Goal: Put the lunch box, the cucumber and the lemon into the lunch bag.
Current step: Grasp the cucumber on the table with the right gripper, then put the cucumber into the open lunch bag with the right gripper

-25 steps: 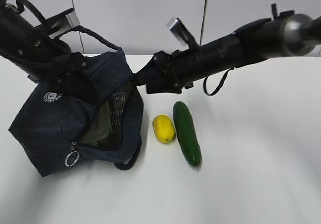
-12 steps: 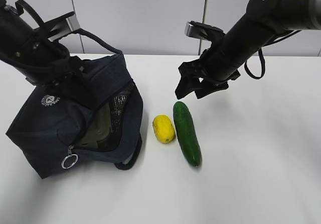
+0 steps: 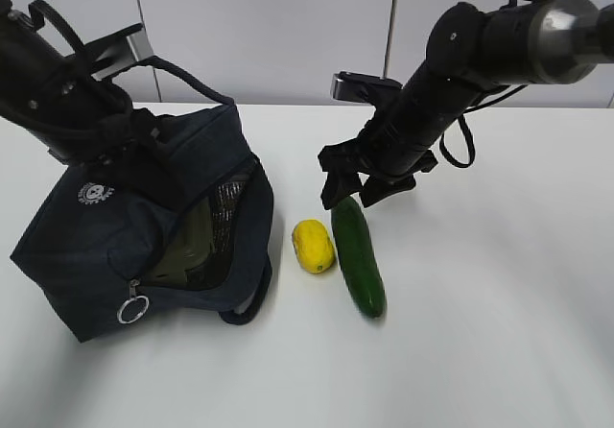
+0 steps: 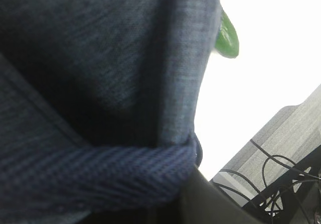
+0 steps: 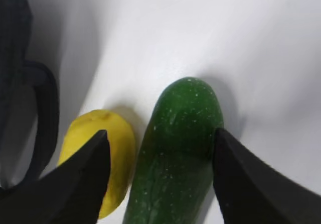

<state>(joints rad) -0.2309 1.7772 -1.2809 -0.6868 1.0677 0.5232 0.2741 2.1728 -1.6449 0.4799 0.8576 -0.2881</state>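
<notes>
Right end effector (image 3: 351, 190): your right arm reaches down from the upper right of the exterior view; its black fingers (image 5: 80, 181) are spread wide and hover over the far end of the cucumber, one finger on each side in the right wrist view, with no contact visible.

Long, dark green, smooth cucumber (image 3: 357, 253): it lies flat on the white surface (image 3: 499, 294), its length running away from you, and the lemon is just beside it on its left.

Small bright yellow lemon (image 3: 314, 246): it rests on the surface between the cucumber and the bag, apart from the bag's side.

Dark navy fabric lunch bag (image 3: 86, 246): it stands tilted on the left of the surface, with its zipped opening gaping toward the lemon. A white round logo (image 3: 99, 187) shows on its upper panel and a metal ring pull (image 3: 131, 310) hangs at the lower front corner.

Clear lunch box with sage-green lid (image 3: 191, 246): you can see part of it through the bag's opening, already inside the bag.

Left end effector: your left arm (image 3: 58, 83) comes in from the upper left and meets the top of the bag. The left wrist view is filled with navy fabric, so you cannot tell whether the fingers are spread or closed.
</notes>
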